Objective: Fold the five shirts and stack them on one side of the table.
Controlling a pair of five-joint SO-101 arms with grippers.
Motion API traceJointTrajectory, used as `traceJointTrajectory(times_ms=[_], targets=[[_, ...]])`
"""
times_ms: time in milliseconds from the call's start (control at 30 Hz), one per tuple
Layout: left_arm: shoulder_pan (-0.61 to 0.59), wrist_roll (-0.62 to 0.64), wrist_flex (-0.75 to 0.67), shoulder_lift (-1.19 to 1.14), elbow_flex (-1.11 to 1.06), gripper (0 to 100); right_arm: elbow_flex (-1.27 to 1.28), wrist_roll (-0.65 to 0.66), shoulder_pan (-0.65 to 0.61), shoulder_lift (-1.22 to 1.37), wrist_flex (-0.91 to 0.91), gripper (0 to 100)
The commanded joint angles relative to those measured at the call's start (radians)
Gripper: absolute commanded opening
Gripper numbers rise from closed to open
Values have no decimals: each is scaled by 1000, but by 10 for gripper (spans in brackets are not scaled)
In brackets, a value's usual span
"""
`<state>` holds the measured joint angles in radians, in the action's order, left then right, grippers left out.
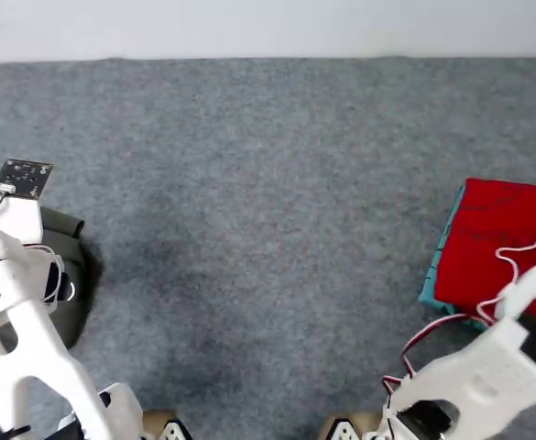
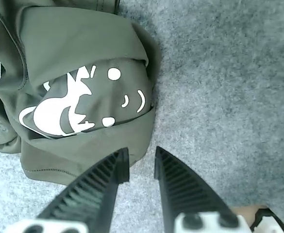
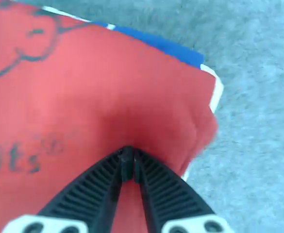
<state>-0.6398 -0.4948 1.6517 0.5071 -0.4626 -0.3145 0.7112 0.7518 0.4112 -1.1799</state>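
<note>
At the near edge of the grey surface point(image 1: 268, 183), 2 white arms are seen, the left arm point(image 1: 20, 321) at 1 side and the right arm point(image 1: 487, 371) at the other. A small dark board point(image 1: 25, 177) is fixed on the far end of the left arm.

The left gripper point(image 2: 142, 162) is held over an edge of a dark green shirt point(image 2: 83, 53). Its 2 black fingers point(image 2: 98, 184) are parted a little, and nothing is held between them. The green shirt is bunched up, not folded flat, and a white picture point(image 2: 64, 111) is printed on it. It is found at the left side of the surface, and in the high view it is partly hidden under the left arm.

The right gripper point(image 3: 129, 158) is set down on a red shirt point(image 3: 83, 97). Its 2 fingers are pressed tight together, and the tips are touching the red cloth. Whether any cloth is pinched between them cannot be told. The red shirt is folded and laid on top of a blue-green shirt point(image 1: 440, 270), whose edge is seen sticking out from under it. This stack is placed at the right side of the surface, well apart from the green shirt.

Farther off, a white wall point(image 1: 268, 27) is seen behind the far edge of the surface.
</note>
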Motion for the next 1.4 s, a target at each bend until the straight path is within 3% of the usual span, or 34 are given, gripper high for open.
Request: traceJointTrajectory(times_ms=[0,300,600,733,800,933,1067,1367], targets=[[6,-2,9,29,35,93,-86,5,21,12,10,9],[5,0,9,38,42,93,-264,3,-59,-174,-282,9],[0,41,2,98,16,93,-265,-15,-245,-277,-610,11],[-12,37,-25,49,-27,103,-184,-147,-288,-298,-616,11],[-44,35,-29,0,-27,154,-147,-181,-300,-306,-616,11],[-84,28,-35,-150,4,227,-15,-193,-312,-355,-616,11],[-87,-48,-48,-331,76,226,150,-193,-314,-426,-616,12],[-71,-48,-169,-701,242,224,385,-189,-315,-570,-613,12]])
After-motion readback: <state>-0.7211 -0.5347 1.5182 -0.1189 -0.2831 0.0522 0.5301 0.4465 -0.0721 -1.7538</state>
